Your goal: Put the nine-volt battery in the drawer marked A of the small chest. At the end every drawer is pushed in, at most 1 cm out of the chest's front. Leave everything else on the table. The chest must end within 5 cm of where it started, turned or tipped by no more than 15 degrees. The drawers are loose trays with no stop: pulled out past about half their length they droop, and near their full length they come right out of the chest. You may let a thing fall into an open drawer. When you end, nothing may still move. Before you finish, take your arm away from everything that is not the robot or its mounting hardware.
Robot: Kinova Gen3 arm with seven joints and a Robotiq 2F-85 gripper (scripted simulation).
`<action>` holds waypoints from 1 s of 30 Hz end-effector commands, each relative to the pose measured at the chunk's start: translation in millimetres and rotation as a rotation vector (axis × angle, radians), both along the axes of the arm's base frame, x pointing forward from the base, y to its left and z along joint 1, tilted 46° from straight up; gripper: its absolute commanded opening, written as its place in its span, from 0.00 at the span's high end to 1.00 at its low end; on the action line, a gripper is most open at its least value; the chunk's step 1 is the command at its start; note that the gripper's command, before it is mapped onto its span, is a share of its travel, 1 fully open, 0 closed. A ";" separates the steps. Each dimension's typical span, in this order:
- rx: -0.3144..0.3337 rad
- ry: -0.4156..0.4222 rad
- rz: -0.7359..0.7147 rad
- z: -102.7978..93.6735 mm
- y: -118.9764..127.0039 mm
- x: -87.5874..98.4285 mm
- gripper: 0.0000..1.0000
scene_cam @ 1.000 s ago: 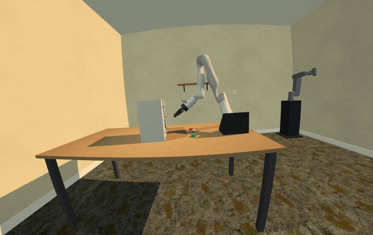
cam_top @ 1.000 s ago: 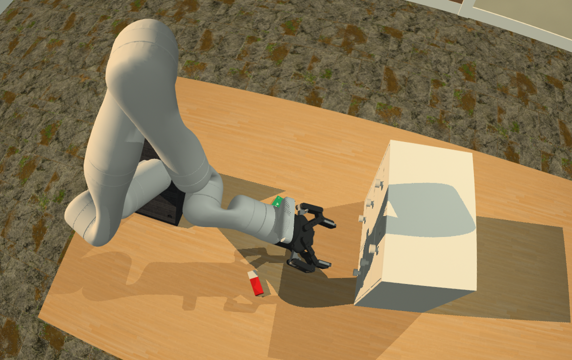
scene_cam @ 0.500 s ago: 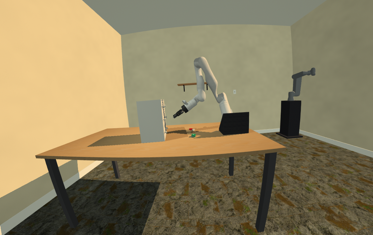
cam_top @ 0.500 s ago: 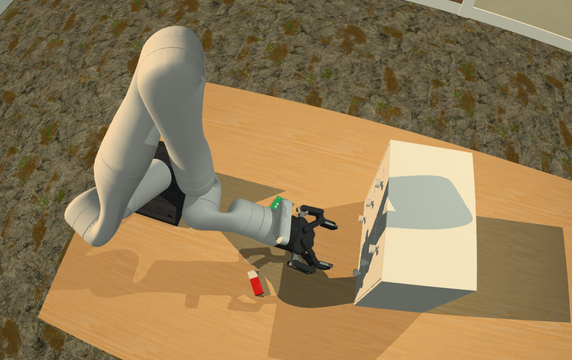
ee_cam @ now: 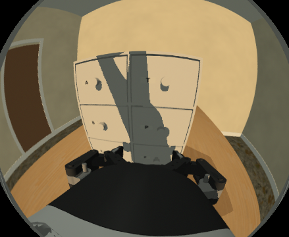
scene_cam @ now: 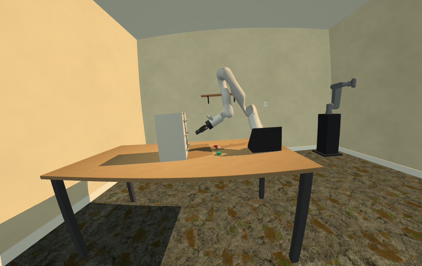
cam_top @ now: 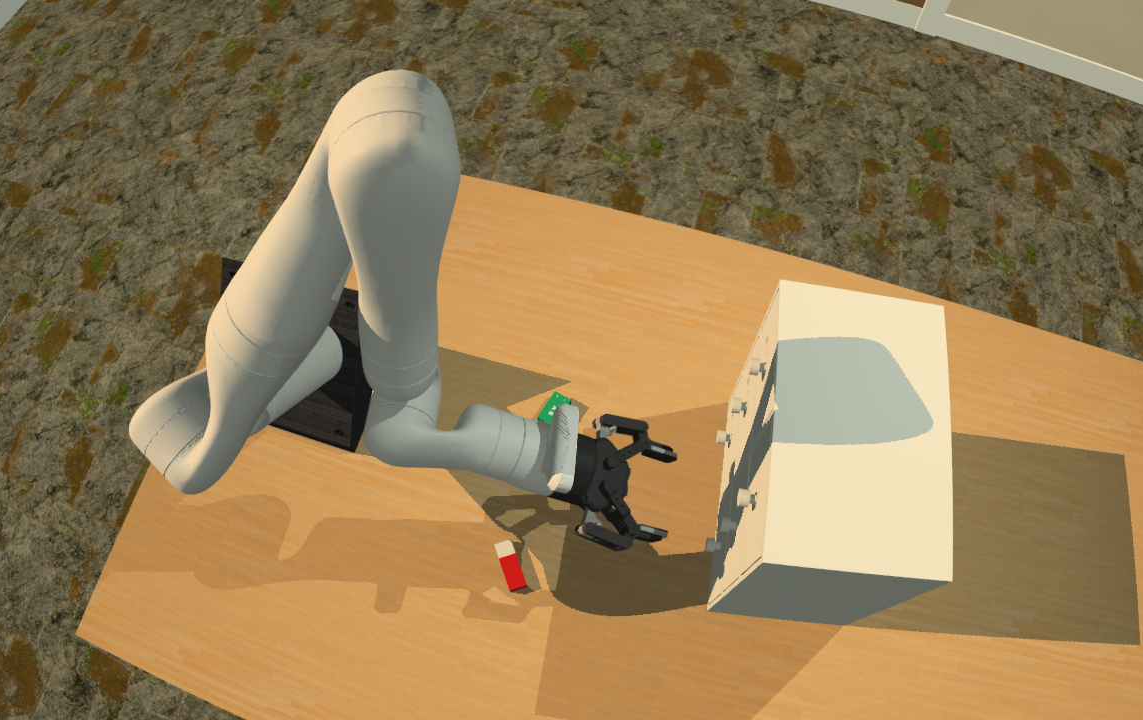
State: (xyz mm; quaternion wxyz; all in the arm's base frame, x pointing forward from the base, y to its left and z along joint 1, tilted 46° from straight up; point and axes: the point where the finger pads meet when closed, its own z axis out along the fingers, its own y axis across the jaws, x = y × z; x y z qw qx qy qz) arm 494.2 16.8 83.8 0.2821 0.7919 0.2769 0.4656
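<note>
The white chest [cam_top: 866, 501] [scene_cam: 171, 139] stands upright. Its drawer A [ee_cam: 85, 93] is the top left one in the wrist view, with a round knob [ee_cam: 94, 81] [cam_top: 756, 367]. All visible drawer fronts look flush. My gripper [cam_top: 666, 494] [scene_cam: 197, 132] [ee_cam: 147, 154] is open and empty, raised above the table in front of the drawers and short of the knobs. A red block with a white end [cam_top: 512, 571] [scene_cam: 216, 146] and a green block with pale dots [cam_top: 554, 407] [scene_cam: 218, 153] lie on the table. I cannot tell whether either is the nine-volt battery.
The wooden table [cam_top: 620, 259] [scene_cam: 239, 168] carries the chest and the arm's dark base [scene_cam: 265, 140]. Drawer T [ee_cam: 180, 95] is beside drawer A at the top right, and drawer P [ee_cam: 180, 122] is below T. The arm partly overhangs the green block in the top view.
</note>
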 end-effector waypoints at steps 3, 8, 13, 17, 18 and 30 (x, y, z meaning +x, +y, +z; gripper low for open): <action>-0.007 -0.007 0.004 -4.2 -7.7 0.2 0.00; -0.005 -0.016 0.013 -5.0 -8.3 1.1 0.00; -0.002 -0.028 0.027 -6.3 -9.1 2.1 0.00; 0.001 -0.039 0.037 -7.1 -9.9 3.4 0.00; 0.001 -0.041 0.039 -7.3 -10.0 3.6 0.00; 0.007 -0.061 0.061 -9.3 -11.4 5.4 0.00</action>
